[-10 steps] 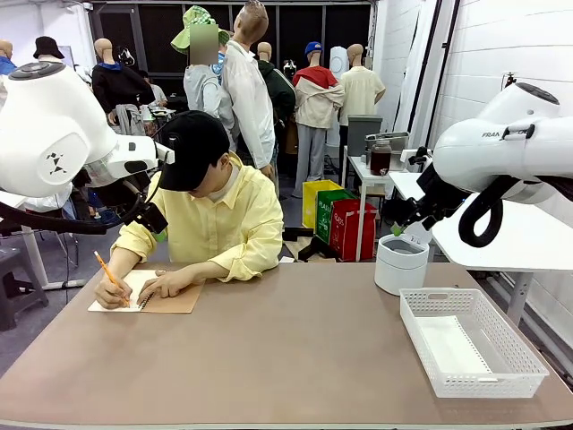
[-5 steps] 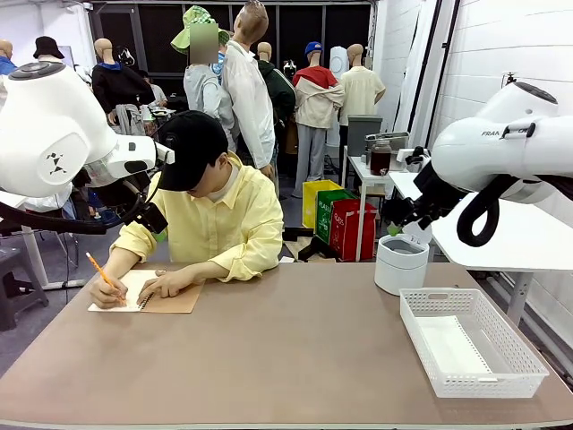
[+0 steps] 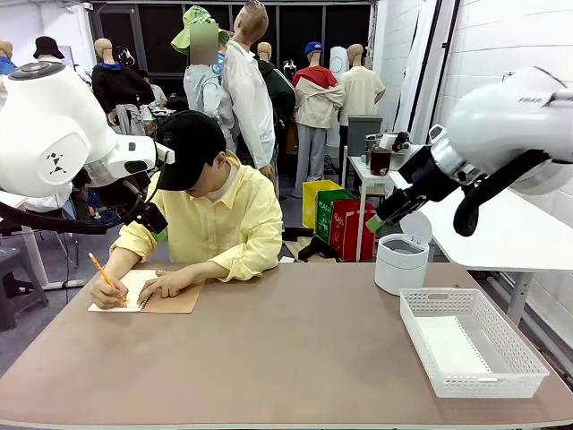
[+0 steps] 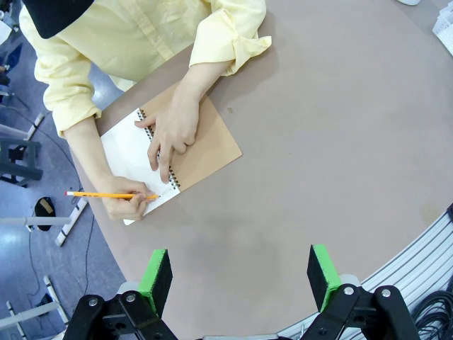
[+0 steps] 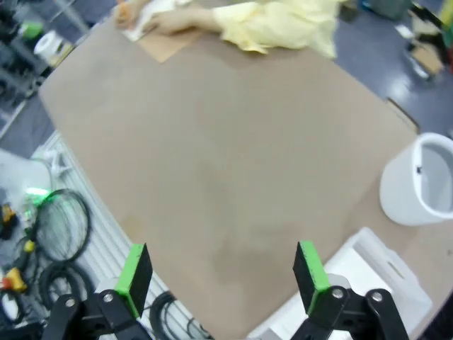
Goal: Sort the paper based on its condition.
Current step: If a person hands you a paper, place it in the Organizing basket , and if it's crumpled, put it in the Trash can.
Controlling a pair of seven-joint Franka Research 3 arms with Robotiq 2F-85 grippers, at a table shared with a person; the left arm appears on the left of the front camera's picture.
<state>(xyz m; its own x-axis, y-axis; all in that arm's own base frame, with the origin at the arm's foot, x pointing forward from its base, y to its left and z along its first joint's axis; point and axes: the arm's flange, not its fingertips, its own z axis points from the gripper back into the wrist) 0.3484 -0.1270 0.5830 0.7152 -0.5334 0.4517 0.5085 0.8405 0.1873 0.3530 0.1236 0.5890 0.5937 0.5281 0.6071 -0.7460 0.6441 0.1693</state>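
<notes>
The right hand (image 5: 221, 273) has swung leftward, released and empty like the left hand (image 4: 239, 270), while the paper (image 3: 450, 343), seemingly one flat sheet, lies in the near-right basket (image 3: 417, 345), whose rim a hasty descent could clip.

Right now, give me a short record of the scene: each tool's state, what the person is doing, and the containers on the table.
left tool: open, empty, above the brown table
right tool: open, empty, high over the table
person: writing with an orange pencil in a brown-covered spiral notebook
containers: white round bin and white mesh plastic basket, both on the robot's right side
inside basket: something pale and flat, too unclear to name
</notes>
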